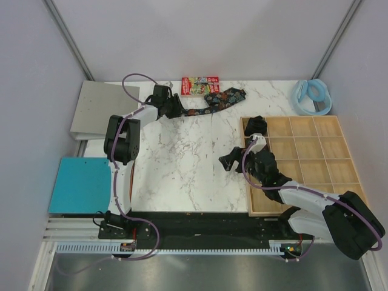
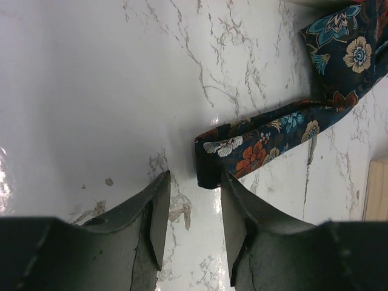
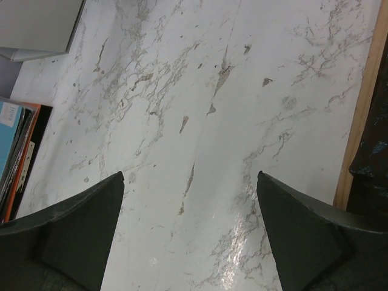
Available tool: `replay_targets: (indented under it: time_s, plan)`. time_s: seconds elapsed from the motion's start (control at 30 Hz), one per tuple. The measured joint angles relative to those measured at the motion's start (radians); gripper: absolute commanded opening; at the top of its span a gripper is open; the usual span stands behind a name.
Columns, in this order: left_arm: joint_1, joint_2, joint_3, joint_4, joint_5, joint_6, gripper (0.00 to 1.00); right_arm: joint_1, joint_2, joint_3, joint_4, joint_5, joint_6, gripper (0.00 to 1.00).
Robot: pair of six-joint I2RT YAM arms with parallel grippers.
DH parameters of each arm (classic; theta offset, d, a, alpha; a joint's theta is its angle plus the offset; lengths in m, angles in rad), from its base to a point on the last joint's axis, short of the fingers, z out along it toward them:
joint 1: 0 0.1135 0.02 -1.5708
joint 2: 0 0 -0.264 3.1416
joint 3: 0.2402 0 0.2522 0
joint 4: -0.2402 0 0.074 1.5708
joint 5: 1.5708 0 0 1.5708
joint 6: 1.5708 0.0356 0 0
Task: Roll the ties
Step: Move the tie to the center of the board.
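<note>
Our left jaws stand partly apart at the narrow end of the tie [image 2: 260,145], flat on the table [image 2: 91,91], perhaps just touching it, likely to start the roll. Our right jaws hang wide apart nearby.

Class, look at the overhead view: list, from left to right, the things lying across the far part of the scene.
Grey board → red printed box → wide end of the tie → pale blue ring.

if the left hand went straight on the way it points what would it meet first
The folded end of the tie, just ahead of the left hand, though the height between them is unclear.
</note>
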Motion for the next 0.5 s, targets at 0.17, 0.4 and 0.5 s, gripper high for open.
replay_targets:
  time_s: [0.17,0.4,0.5]
  plan:
    - [0.0,0.002,-0.014,0.037,0.006,-0.016,0.47,-0.01,0.008,-0.003,0.008,-0.022,0.006,0.98]
    - [0.003,-0.002,-0.041,0.093,0.027,-0.043,0.47,-0.026,0.013,-0.01,0.018,-0.045,0.01,0.98]
    - [0.003,-0.002,-0.041,0.093,0.03,-0.046,0.47,-0.032,0.013,-0.011,0.023,-0.054,0.014,0.98]
